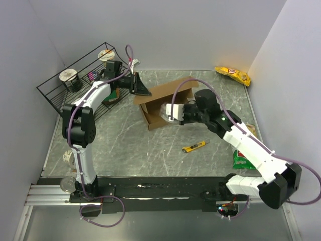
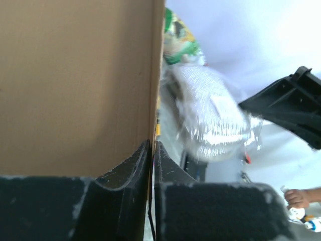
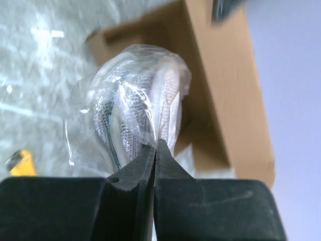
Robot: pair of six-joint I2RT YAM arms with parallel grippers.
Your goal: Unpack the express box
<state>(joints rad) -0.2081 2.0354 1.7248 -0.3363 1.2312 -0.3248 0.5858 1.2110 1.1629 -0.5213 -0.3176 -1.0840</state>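
Observation:
The express box [image 1: 156, 96] is a brown cardboard carton lying open in the middle of the table. My left gripper [image 1: 142, 88] is shut on the left end of its back flap [image 2: 75, 85], and in the left wrist view the cardboard edge runs between the fingertips of that gripper [image 2: 153, 149]. A white item in a clear plastic bag [image 1: 167, 111] sits at the box's opening. My right gripper [image 3: 156, 144] is shut on a fold of that bag [image 3: 133, 108], with the box [image 3: 225, 75] behind it.
A yellow utility knife [image 1: 193, 146] lies in front of the box. A black wire basket [image 1: 55, 90] with cups stands at the back left. A yellow snack bag [image 1: 233, 75] is at the back right, a green bag [image 1: 242, 159] by the right arm.

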